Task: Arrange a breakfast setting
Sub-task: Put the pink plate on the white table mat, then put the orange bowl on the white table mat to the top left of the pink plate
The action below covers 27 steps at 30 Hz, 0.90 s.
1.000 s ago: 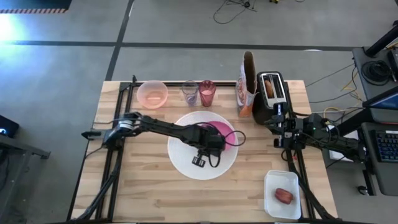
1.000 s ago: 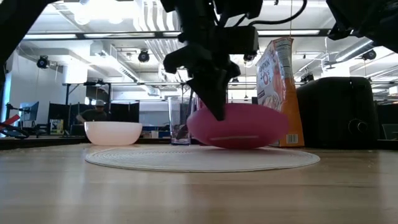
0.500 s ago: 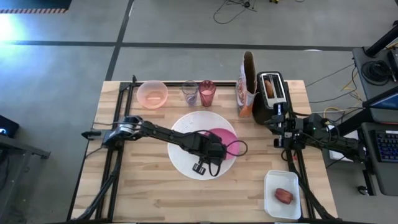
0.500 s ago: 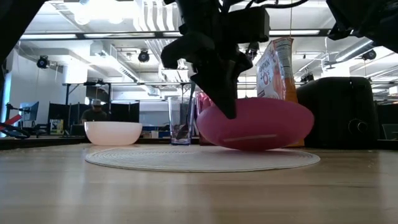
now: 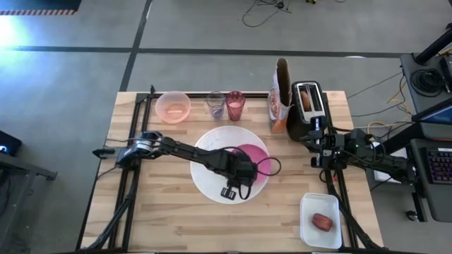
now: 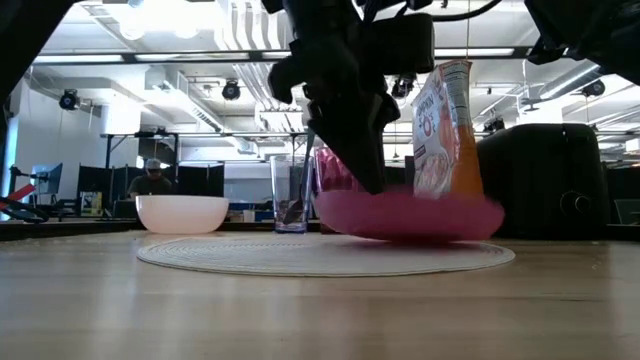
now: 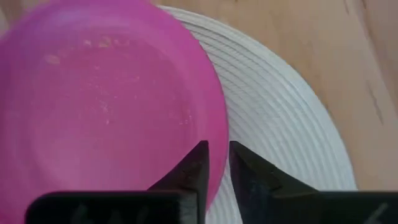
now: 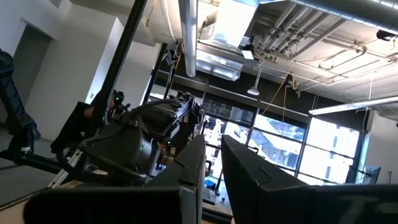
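The magenta plate (image 5: 253,158) is over the right half of the large white plate (image 5: 212,148), near level in the low view (image 6: 410,215). Whether it rests on the white plate (image 6: 200,255) I cannot tell. My left gripper (image 5: 240,170) is opening at the magenta plate's rim. My right gripper (image 5: 315,135) is shut and empty, off the table beside the black toaster (image 5: 308,107). The pale pink bowl (image 5: 173,107) and pink cup (image 5: 235,106) stand at the far edge. The small red food (image 5: 322,222) lies in a white tray (image 5: 309,236). The spoon is not seen. My left gripper is letting go of the magenta plate's rim (image 7: 219,134) between its two fingers (image 7: 198,167), one above the plate's inner side and one under it. The fingers slant down from the table's near left side. The plate is almost level, just over the white plate.
A clear tumbler (image 5: 215,106) stands between bowl and cup. A cereal box (image 5: 280,95) stands upright left of the toaster, which has a brown piece in its slot (image 5: 304,97). Bare wood lies along the near edge and on the left.
My left gripper has moved a little toward the table's near edge, tipping the magenta plate. The plate, steeply tilted a second ago with its underside facing the low camera, has swung down to nearly level over the white plate.
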### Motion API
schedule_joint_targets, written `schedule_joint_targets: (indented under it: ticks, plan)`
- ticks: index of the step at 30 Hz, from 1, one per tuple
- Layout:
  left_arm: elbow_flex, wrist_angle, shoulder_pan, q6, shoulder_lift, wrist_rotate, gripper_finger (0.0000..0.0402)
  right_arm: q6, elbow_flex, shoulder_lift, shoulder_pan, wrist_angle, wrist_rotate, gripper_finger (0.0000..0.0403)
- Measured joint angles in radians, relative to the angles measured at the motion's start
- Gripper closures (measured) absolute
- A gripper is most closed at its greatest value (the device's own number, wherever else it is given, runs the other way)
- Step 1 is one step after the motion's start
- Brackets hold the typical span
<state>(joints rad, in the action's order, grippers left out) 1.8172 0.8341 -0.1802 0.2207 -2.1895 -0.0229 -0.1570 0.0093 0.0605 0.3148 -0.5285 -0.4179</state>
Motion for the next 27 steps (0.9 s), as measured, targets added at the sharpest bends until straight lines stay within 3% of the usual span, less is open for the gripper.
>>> schedule_joint_targets:
  ticks: [7, 16, 27]
  plan:
    - [0.002, 0.078, -0.001, -0.049, 0.009, 0.000, 0.0320, 0.000, 0.000, 0.000, 0.000, 0.000, 0.000, 0.0360]
    - [-0.029, 0.304, 0.020, -0.182, 0.093, -0.115, 0.0289, 0.000, 0.000, 0.000, 0.000, 0.000, 0.000, 0.0360]
    - [-0.384, 0.273, 0.144, -0.373, 0.395, -0.205, 0.0272, 0.000, 0.000, 0.000, 0.000, 0.000, 0.000, 0.0360]
